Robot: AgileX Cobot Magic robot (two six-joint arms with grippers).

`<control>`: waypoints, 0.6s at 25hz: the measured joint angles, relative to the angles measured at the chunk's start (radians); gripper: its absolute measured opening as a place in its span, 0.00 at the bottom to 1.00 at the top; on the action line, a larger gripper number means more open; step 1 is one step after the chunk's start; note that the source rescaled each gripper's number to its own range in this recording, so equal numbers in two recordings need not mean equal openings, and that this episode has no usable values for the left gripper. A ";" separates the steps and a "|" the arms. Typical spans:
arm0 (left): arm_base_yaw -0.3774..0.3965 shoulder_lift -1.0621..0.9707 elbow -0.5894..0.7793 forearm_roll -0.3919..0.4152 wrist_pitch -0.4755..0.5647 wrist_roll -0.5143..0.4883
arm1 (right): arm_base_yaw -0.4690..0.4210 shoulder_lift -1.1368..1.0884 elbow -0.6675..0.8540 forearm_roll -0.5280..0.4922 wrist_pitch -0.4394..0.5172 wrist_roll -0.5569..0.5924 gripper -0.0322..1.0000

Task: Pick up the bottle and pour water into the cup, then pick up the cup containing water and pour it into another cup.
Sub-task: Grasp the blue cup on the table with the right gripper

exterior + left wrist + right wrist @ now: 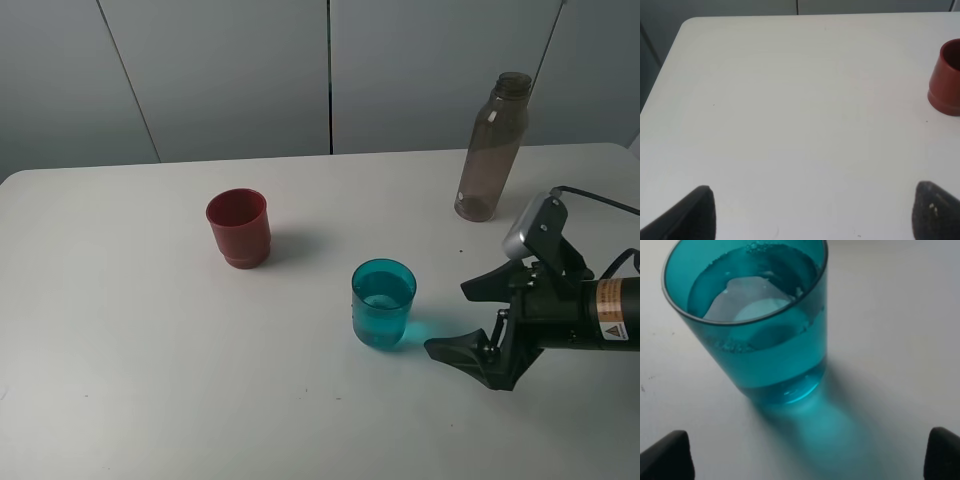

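Now the teal cup [383, 303] is standing upright just ahead of the right gripper [447, 319], with water [755, 305] filling it roughly halfway. The gripper's jaws are gaping wide and holding nothing; the cup is sitting in front of the opening, not yet between the fingers, and nothing is touching it. From where I'm standing, the pour from the bottle looks done and the hand is lining up for the grasp.

The red cup [239, 228] is waiting well beyond the teal one, farther out from that hand and off to one side. The bottle [492, 150] is standing upright back beside the right arm, near its wrist. The left gripper [815, 217] is hanging spread open over bare table [120, 350], gripping nothing, with the red cup off beyond one finger.

What's worrying me: if one finger is arriving first, it could shove the smooth tumbler and slosh or tip it. Too light a squeeze and the wet plastic could be slipping during the carry. A wide swing of the arm could also be clipping the bottle.
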 joint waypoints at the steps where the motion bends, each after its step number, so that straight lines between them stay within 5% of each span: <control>1: 0.000 0.000 0.000 0.000 0.000 0.000 | 0.000 0.000 0.000 0.002 0.000 0.004 1.00; 15: 0.000 0.000 0.000 0.000 0.000 0.000 | 0.075 0.000 -0.002 -0.045 0.001 -0.053 1.00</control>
